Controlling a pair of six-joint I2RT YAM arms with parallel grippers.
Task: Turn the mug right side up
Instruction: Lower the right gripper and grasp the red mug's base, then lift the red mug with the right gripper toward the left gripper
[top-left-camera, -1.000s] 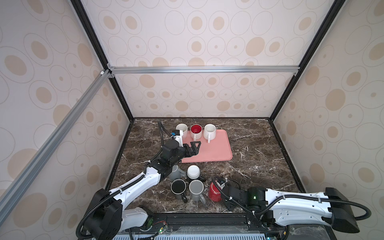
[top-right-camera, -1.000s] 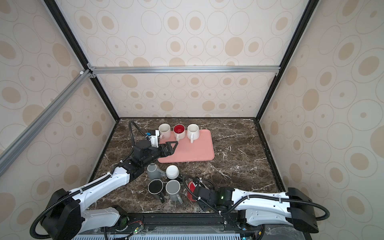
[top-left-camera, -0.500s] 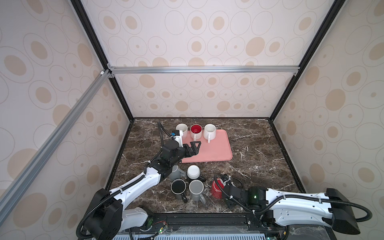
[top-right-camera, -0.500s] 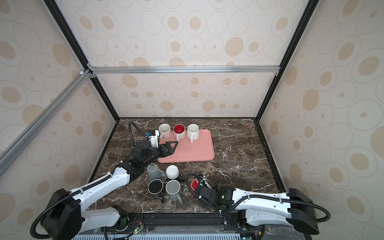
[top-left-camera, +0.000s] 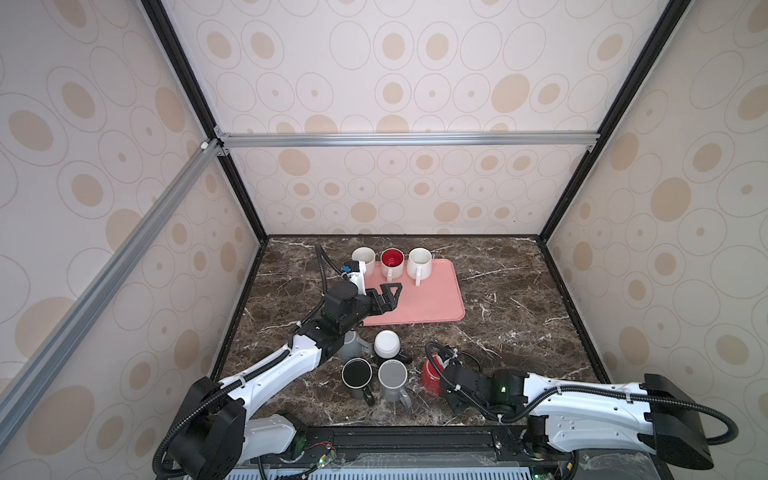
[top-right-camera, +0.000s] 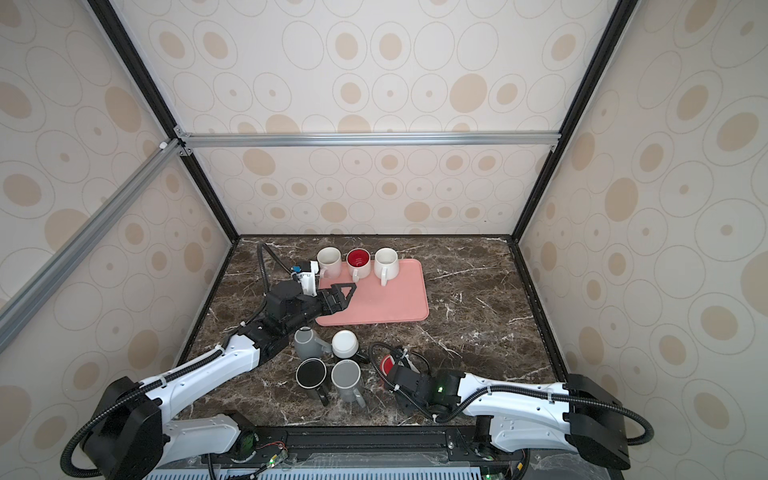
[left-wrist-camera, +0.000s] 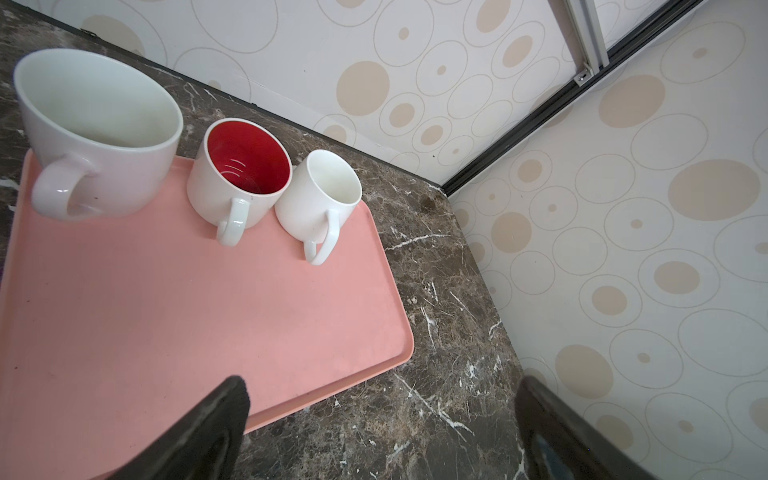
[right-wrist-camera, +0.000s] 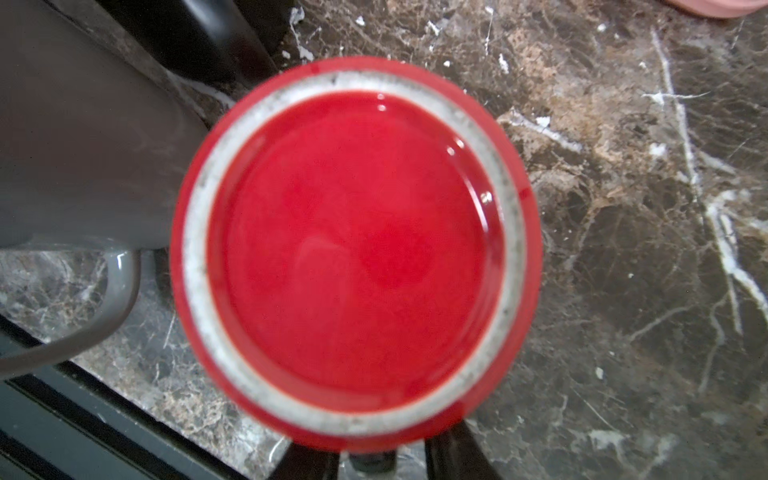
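Left tool (top-left-camera: 392, 296) is hanging wide open and empty over the near-left part of the pink tray (top-left-camera: 432, 305), in both top views. Right tool (top-left-camera: 441, 370) is sitting right at the red mug (top-left-camera: 430, 380). That mug is resting on the worktop (top-left-camera: 519, 332) near the front edge, just right of the grey mug (top-left-camera: 392, 380).

Left wrist view: fingers (left-wrist-camera: 216, 424) are standing far apart with nothing between them. Three upright mugs (left-wrist-camera: 239, 174) are lining up in a row on the tray.

Right wrist view: red mug (right-wrist-camera: 357, 253) is filling the frame, with its unglazed base ring facing the camera. Whether the right tool is gripping it: cannot tell.
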